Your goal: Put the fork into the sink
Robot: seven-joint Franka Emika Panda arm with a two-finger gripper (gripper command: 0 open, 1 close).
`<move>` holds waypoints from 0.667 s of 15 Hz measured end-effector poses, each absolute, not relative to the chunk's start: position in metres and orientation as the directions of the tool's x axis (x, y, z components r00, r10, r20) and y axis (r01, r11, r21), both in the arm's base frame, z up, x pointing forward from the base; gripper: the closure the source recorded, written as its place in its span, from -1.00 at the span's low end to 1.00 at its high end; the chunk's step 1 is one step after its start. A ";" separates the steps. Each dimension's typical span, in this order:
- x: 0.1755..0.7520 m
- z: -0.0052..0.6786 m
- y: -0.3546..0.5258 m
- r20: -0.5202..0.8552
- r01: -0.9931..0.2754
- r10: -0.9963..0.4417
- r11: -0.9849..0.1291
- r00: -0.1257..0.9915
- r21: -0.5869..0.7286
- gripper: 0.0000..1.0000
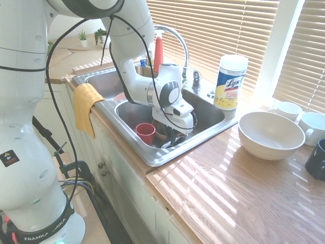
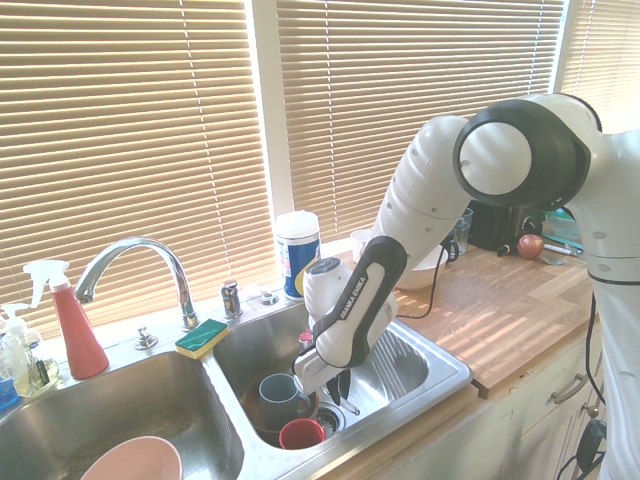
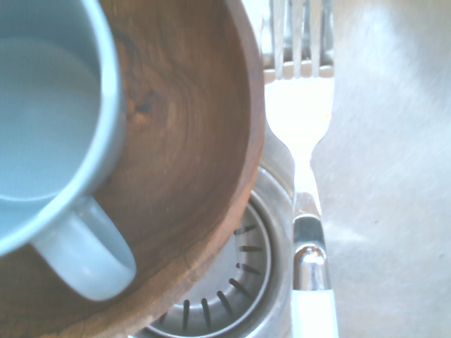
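My gripper (image 1: 173,139) (image 2: 337,388) reaches low into the right basin of the steel sink (image 1: 150,158) (image 2: 441,384). Its fingers look shut on the fork (image 2: 349,407), whose slim metal end sticks out below them. In the wrist view the fork (image 3: 299,120) shows a white handle and silvery tines. It lies beside the drain strainer (image 3: 239,282), just above the basin floor. Beside it a brown wooden bowl (image 3: 190,141) (image 2: 262,415) holds a grey-blue mug (image 3: 42,105) (image 2: 275,390). A red cup (image 1: 146,133) (image 2: 301,433) stands in the same basin.
A yellow cloth (image 1: 85,107) hangs over the sink's front rim. A Lysol canister (image 1: 231,81), a sponge (image 2: 203,337) and the faucet (image 2: 140,255) sit behind the basins. A pink bowl (image 2: 135,460) lies in the other basin. On the wooden counter is a white bowl (image 1: 270,134).
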State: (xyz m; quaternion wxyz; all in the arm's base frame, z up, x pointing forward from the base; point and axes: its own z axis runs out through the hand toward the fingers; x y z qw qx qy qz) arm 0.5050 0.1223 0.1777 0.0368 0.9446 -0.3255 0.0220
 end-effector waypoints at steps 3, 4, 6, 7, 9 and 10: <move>0.504 0.176 0.126 0.060 -0.623 -0.620 -0.781 0.782 0.051 -1.00; 0.505 0.177 0.127 0.060 -0.625 -0.622 -0.780 0.781 0.046 -1.00; 0.509 0.184 0.130 0.067 -0.630 -0.627 -0.776 0.776 0.029 -1.00; 0.511 0.189 0.130 0.071 -0.633 -0.631 -0.774 0.773 0.020 -1.00; 0.514 0.201 0.130 0.082 -0.636 -0.634 -0.772 0.769 0.005 -1.00; 0.515 0.212 0.130 0.093 -0.637 -0.634 -0.771 0.768 -0.005 -1.00</move>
